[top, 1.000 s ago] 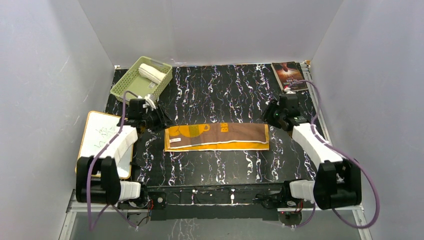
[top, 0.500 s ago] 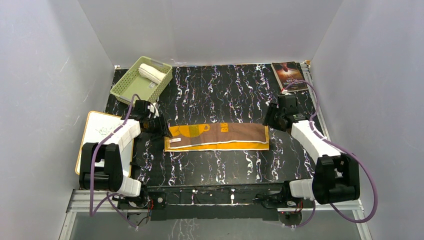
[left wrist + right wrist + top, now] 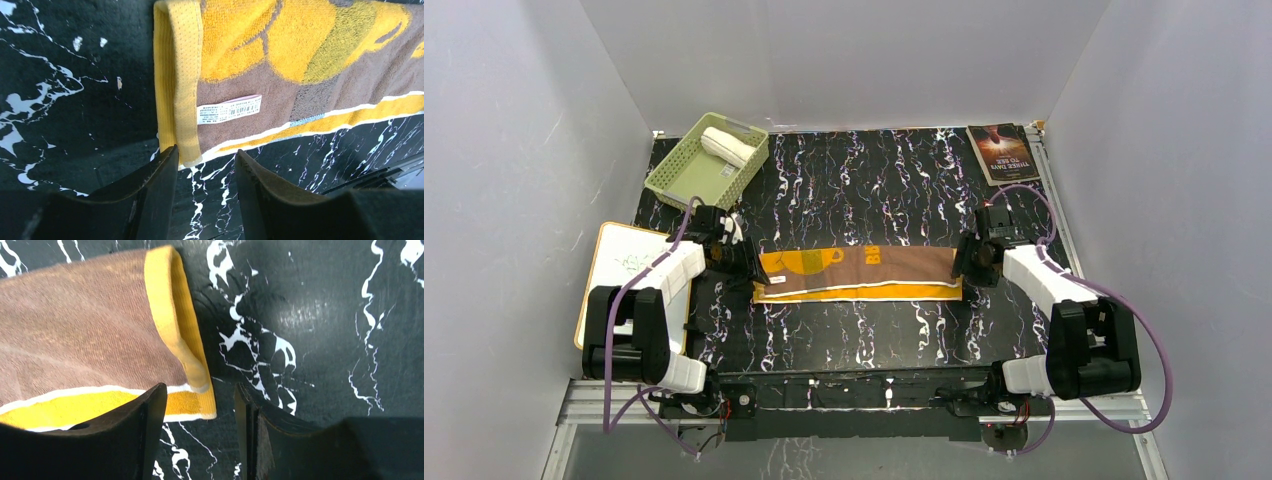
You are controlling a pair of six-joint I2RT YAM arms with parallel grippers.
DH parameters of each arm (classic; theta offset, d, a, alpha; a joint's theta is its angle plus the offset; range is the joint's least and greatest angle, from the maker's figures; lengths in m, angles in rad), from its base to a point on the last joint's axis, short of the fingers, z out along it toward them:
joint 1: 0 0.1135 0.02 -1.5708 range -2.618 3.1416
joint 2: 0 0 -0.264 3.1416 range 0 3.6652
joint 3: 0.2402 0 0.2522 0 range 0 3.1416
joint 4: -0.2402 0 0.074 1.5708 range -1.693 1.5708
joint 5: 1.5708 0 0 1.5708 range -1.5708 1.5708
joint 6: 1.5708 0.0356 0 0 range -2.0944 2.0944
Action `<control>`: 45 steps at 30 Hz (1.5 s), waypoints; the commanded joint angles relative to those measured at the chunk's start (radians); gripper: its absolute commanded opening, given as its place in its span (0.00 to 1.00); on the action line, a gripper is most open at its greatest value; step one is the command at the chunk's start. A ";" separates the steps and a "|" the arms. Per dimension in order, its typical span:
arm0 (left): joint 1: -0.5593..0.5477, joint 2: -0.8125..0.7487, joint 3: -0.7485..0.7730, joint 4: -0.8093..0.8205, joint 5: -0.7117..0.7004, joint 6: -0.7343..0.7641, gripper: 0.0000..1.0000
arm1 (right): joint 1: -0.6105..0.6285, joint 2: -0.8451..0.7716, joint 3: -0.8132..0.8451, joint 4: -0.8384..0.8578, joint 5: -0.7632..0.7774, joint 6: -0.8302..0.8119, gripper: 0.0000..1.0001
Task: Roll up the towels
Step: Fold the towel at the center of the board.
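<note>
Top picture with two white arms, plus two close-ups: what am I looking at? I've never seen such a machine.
Two robot arms, left and right, bolted to a black marbled table. The wide picture is from a camera above; the close-ups come from a camera on each wrist. A yellow-and-brown towel lies flat in the middle. The left tool and right tool sit at its two ends, open, holding nothing. A green basket holds a rolled white towel; a book and a whiteboard lie aside.

Top external: fixed, high behind arm bases (image 3: 686, 380), looking down on whole table (image 3: 854, 190). Left wrist: close, facing down, left end of yellow-brown towel (image 3: 300, 60). Right wrist: close, facing down, right end. Overhead view shares both ends.
</note>
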 commanded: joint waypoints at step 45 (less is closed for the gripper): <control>-0.001 0.050 0.001 -0.016 0.057 -0.005 0.36 | -0.001 0.038 0.059 -0.008 0.023 -0.004 0.00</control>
